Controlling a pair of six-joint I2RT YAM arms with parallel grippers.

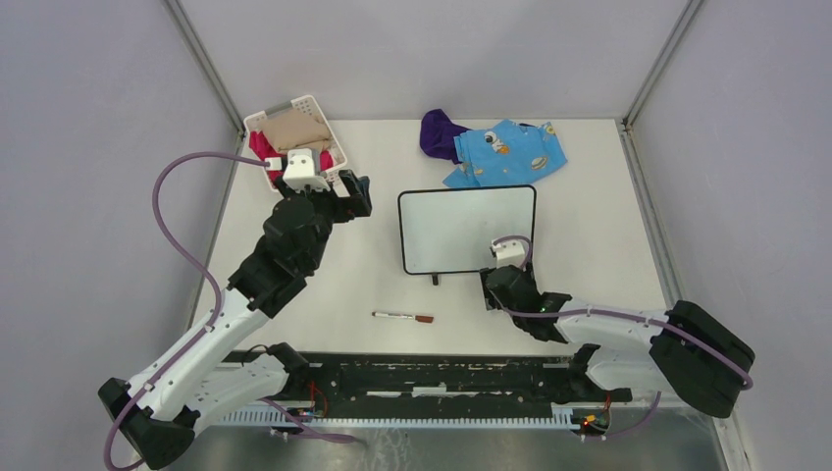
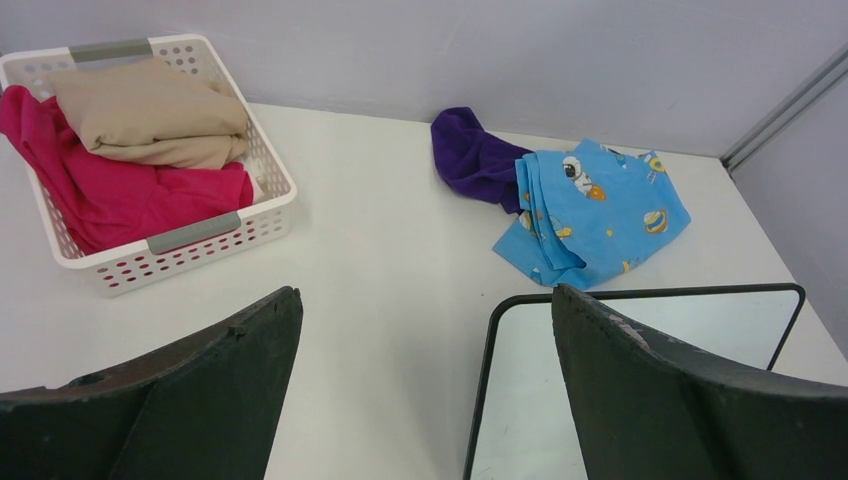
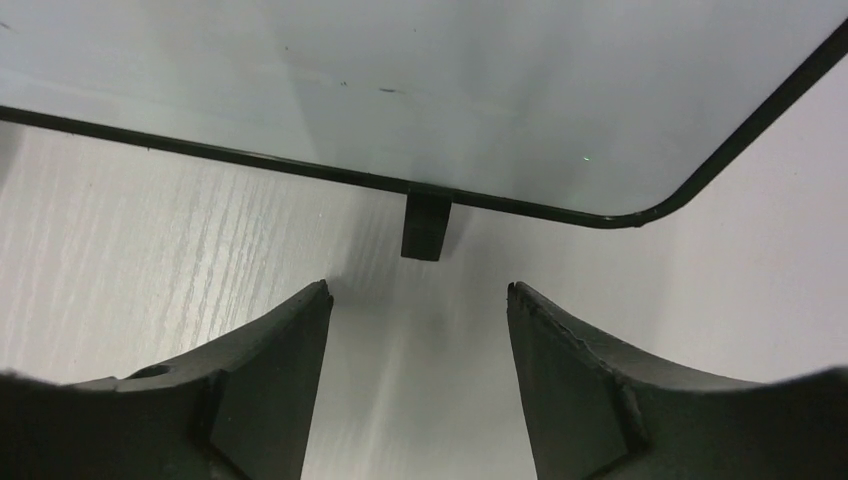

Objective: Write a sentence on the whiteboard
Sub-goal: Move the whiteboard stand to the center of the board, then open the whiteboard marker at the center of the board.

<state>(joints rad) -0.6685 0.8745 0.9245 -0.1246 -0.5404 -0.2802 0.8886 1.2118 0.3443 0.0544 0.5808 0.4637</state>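
At the far left the white basket point(image 1: 294, 132) is holding folded clothes, and the left gripper point(image 1: 355, 194) is hanging just beside it with jaws spread wide and nothing in them; swinging inward from here, it would move away from the basket rim. Nearer the bases the marker point(image 1: 402, 316) is lying loose on the table point(image 1: 589, 226), apart from both arms, and being thin and round it is likely to roll away from a pinch that lands off-centre. The whiteboard point(image 1: 467, 229) is lying mid-table, its face showing no sentence yet. The right gripper point(image 1: 494, 285) is hovering at its near edge, jaws wide and empty, facing a small black foot point(image 3: 426, 225). A nudge there, or pen pressure on an unbraced board, would probably be sliding it toward the blue cloth point(image 1: 510, 152)
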